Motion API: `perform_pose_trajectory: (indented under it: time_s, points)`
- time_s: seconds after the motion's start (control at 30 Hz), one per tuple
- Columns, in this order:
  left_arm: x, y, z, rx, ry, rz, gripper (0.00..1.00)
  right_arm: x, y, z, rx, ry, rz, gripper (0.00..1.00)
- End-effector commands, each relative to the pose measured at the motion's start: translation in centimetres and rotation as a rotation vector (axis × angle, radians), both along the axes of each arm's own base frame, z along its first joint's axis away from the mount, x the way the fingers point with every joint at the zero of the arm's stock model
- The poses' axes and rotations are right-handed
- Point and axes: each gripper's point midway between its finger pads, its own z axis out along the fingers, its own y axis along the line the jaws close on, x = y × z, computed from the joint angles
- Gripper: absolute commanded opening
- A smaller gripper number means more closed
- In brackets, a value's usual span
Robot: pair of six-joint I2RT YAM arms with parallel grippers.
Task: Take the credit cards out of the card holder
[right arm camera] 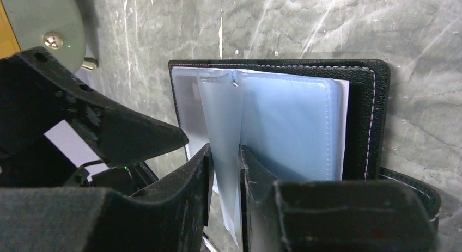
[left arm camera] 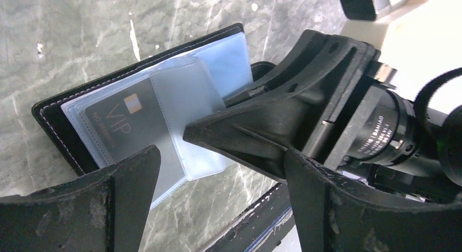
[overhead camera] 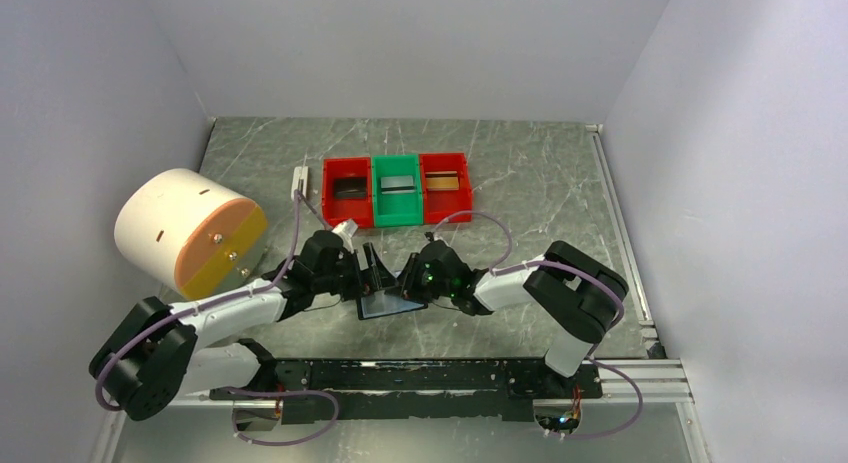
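Note:
The black card holder [overhead camera: 388, 303] lies open on the table between my grippers, its bluish clear pockets up. In the left wrist view the card holder [left arm camera: 54, 118] holds a dark card marked VIP [left arm camera: 117, 127] inside a pocket. My right gripper [right arm camera: 225, 154] is shut on one clear pocket leaf [right arm camera: 220, 116] and holds it upright off the card holder [right arm camera: 365, 116]. My left gripper [left arm camera: 220, 176] is open and empty just above the holder's near edge, close against the right gripper [left arm camera: 283, 121]. In the top view the left gripper [overhead camera: 365, 270] and right gripper [overhead camera: 408, 283] almost touch.
Three small bins stand in a row at the back: a red one [overhead camera: 331, 198] with a dark card, a green one [overhead camera: 397, 215] with a grey card, a red one [overhead camera: 445, 211] with a tan card. A white clip-like block [overhead camera: 300, 180] lies left of them. A large cream cylinder [overhead camera: 190, 233] stands at the left.

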Motion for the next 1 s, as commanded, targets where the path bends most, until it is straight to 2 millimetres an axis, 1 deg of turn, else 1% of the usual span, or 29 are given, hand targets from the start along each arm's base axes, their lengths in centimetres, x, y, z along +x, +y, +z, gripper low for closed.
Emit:
perform_pose_trajectory:
  time_s: [0.0, 0.1, 0.23, 0.4, 0.47, 0.63, 0.73, 0.83, 0.9, 0.97]
  points:
    - [1.2, -0.9, 0.5, -0.066, -0.022, 0.058, 0.89, -1.2, -1.7, -2.3, -0.058, 0.059, 0.0, 0.27]
    - [1.3, -0.7, -0.2, -0.055, -0.001, 0.085, 0.88, -1.3, -1.8, -2.2, -0.045, 0.062, -0.003, 0.29]
    - [1.6, -0.3, -0.8, -0.032, 0.006, 0.116, 0.88, -1.2, -1.8, -1.5, -0.019, 0.049, -0.014, 0.33]
    - [1.6, -0.3, -1.0, -0.021, 0.008, 0.108, 0.86, -1.0, -2.5, -1.3, -0.034, 0.042, -0.034, 0.34]
    - [1.5, -0.6, -0.9, -0.029, 0.004, 0.093, 0.84, -0.9, -2.6, -1.1, -0.037, 0.038, -0.04, 0.34]
    - [1.4, -2.2, 0.7, -0.088, -0.042, 0.008, 0.81, -0.9, -3.2, -0.9, -0.056, 0.029, -0.058, 0.37]
    - [1.4, -3.0, 1.1, -0.098, -0.047, -0.027, 0.79, -0.8, -3.7, -0.7, -0.063, 0.021, -0.074, 0.38]
    - [1.2, -3.6, 1.5, -0.124, -0.06, -0.052, 0.78, -0.8, -4.5, -0.7, -0.099, 0.018, -0.097, 0.4]
    - [1.1, -4.0, 1.4, -0.132, -0.056, -0.072, 0.78, -0.7, -5.4, -0.5, -0.119, 0.009, -0.12, 0.4]
    - [0.9, -4.7, 1.5, -0.149, -0.058, -0.101, 0.77, -0.7, -6.2, 0.0, -0.124, -0.013, -0.146, 0.42]
